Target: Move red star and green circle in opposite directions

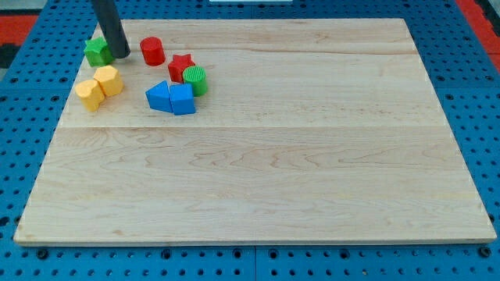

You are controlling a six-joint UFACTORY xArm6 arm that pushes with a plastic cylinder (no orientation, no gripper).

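A pale wooden board (266, 156) is lying on a blue perforated table (484, 101), and all the blocks are sitting bunched near its corner at the view's top left. The dark rod is reaching down from the view's top edge, and the tip (122, 55) is resting just beside a green block (98, 51), on that block's right, with a red cylinder (152, 51) a little further right. The rod carries no jaws, so there is nothing on it to open or close.

The red star (180, 67) and the green circle (195, 80) are sitting touching, the circle at the star's lower right. Both are lying to the right of the tip and slightly below it, the star nearer, past the red cylinder. To part them, the tip is probably needing to get between or around the pair.

Two blue blocks (171, 97) are lying just below the pair, and two yellow blocks (100, 87) are sitting below the tip.
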